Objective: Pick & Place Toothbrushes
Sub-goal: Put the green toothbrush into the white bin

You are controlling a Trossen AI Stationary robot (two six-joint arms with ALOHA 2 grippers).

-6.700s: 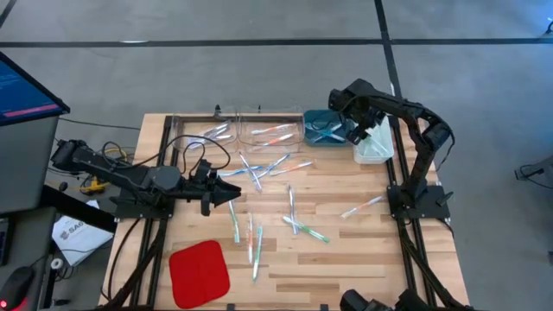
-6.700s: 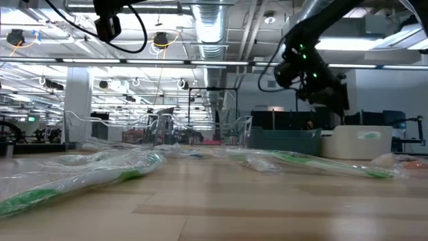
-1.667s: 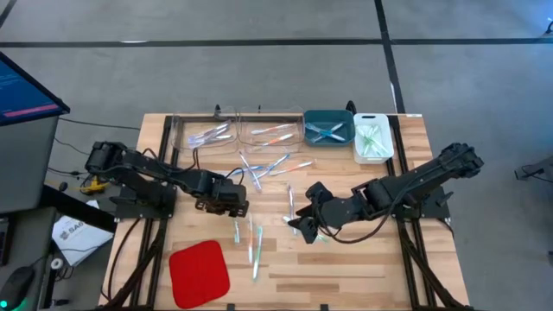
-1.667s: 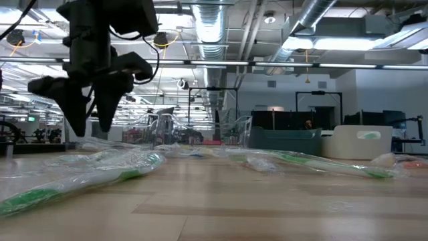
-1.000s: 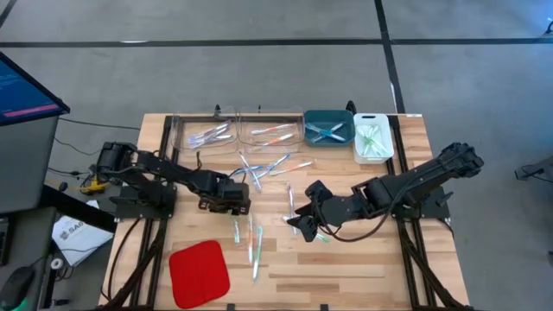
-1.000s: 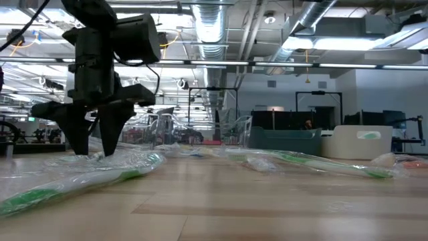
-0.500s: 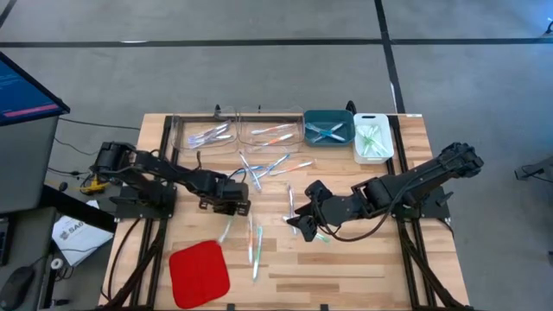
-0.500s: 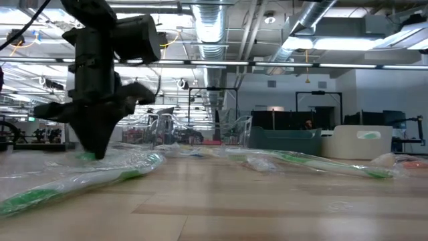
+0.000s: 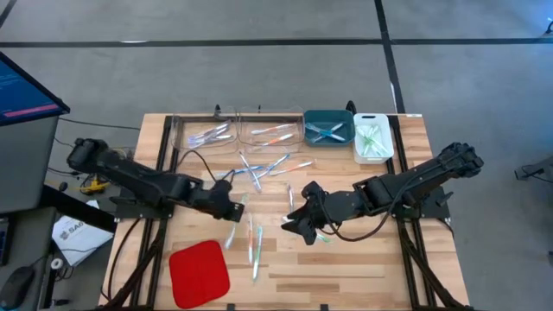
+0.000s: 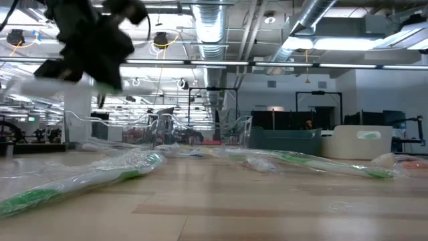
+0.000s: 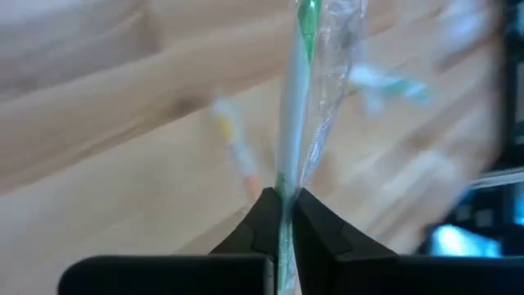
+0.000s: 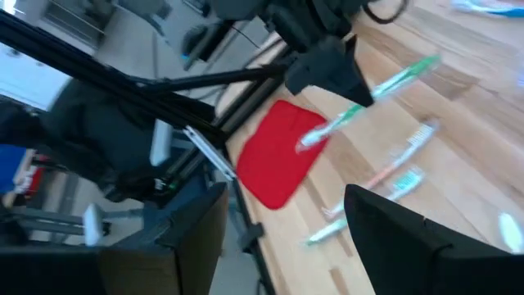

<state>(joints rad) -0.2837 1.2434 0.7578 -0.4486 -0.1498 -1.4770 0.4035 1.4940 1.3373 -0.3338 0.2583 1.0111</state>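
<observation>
one toothbrush (image 11: 296, 106), middle between fingers (image 11: 266, 217)

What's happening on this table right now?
The left tool is shut on a green toothbrush in a clear wrapper and holds it up off the wooden table. The right tool waits open, over the loose toothbrushes mid-table. Four bins along the far edge already hold some brushes. The red pad lies untouched.

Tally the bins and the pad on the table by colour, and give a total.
Clear bins: 2
Teal bin: 1
White bin: 1
Red pad: 1
Total: 5
</observation>
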